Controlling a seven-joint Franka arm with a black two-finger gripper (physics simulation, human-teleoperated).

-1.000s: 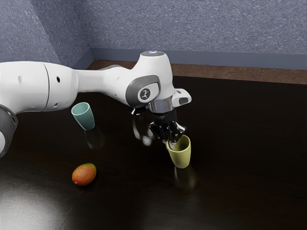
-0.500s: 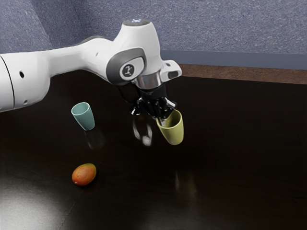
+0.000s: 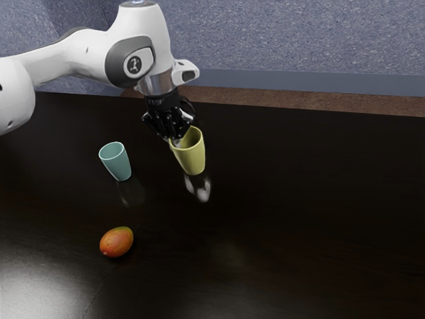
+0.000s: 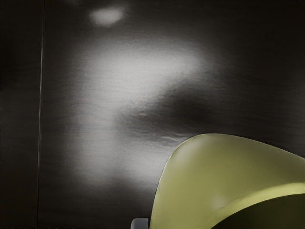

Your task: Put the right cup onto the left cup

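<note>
The black gripper (image 3: 174, 136) is shut on the near-side wall of the yellow cup (image 3: 192, 154) at its rim, and holds it raised off the table, slightly tilted with its mouth up. In the wrist view the yellow cup (image 4: 190, 176) is large at the lower edge, with a small grey fingertip beside it. To the exterior view's left of the held cup, the teal cup (image 3: 116, 161) stands on the table with its mouth up, apart from the yellow one.
A red-orange mango (image 3: 117, 242) lies on the dark table (image 3: 292, 219), nearer the exterior camera than the teal cup. A speckled blue-grey wall (image 3: 299, 36) rises beyond the table's far edge.
The yellow cup has risen off the table and travelled with my gripper toward the exterior view's left, closer to the teal cup. The teal cup and mango have stayed put.
</note>
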